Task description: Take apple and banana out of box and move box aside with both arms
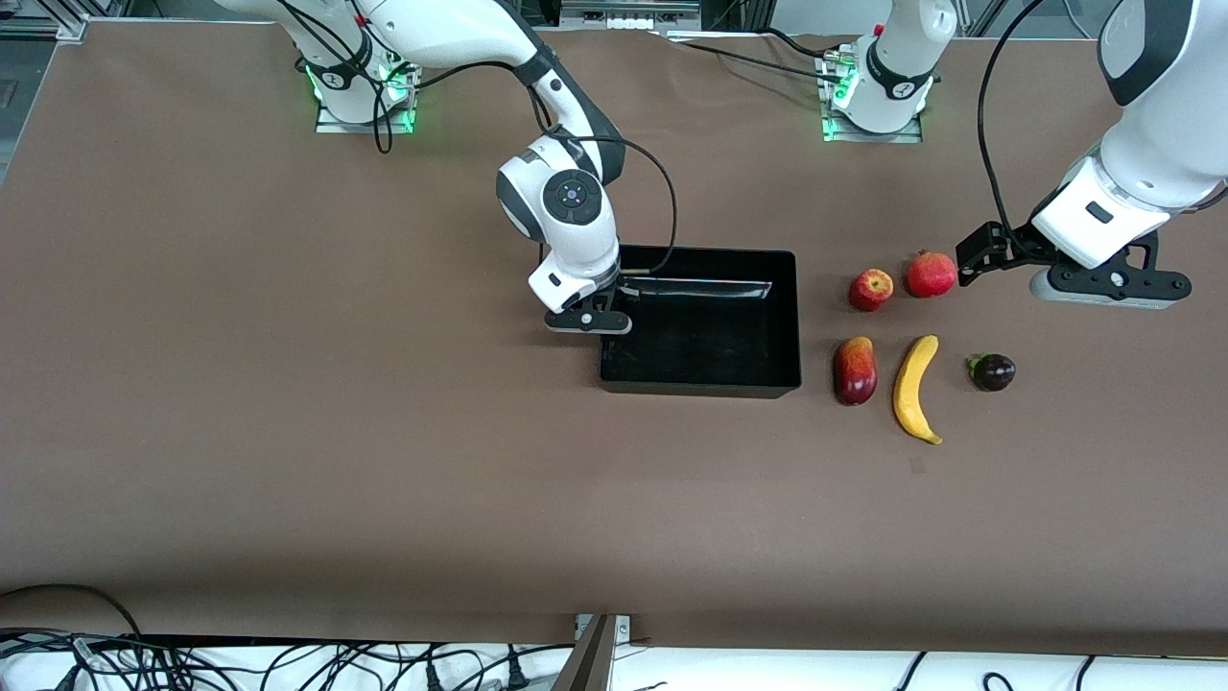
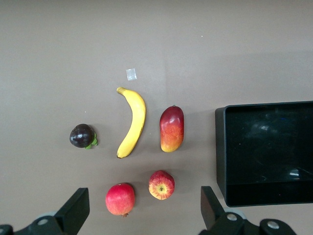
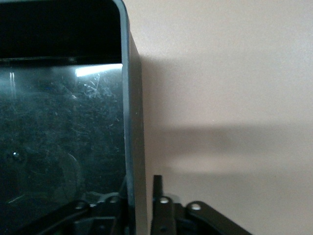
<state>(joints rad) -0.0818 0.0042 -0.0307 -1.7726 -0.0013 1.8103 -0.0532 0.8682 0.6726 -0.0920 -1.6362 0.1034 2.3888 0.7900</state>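
1. Front view shows the banana (image 1: 915, 388) lying nearest the camera on the brown tabletop (image 1: 288, 432), between a red-orange mango (image 1: 855, 370) and a dark purple fruit (image 1: 993, 371).
2. Farther from the camera, the apple (image 1: 871, 289) is seen just beside a red pomegranate (image 1: 932, 274), apart from it.
3. The black box (image 1: 782, 326) is set near the middle of the tabletop, toward the right arm's end from the fruits, with nothing seen inside it.
4. The right gripper (image 1: 588, 322) is lowered onto the box wall at the right arm's end; in the right wrist view its fingers (image 3: 157, 188) are seen straddling that wall (image 3: 133, 127), one inside and one outside, closing on the box.
5. The left gripper (image 1: 1108, 285) is held in the air over the tabletop beside the pomegranate, toward the left arm's end; in the left wrist view its fingers (image 2: 76, 208) are spread wide, holding nothing, with the pomegranate and apple seen between them below.
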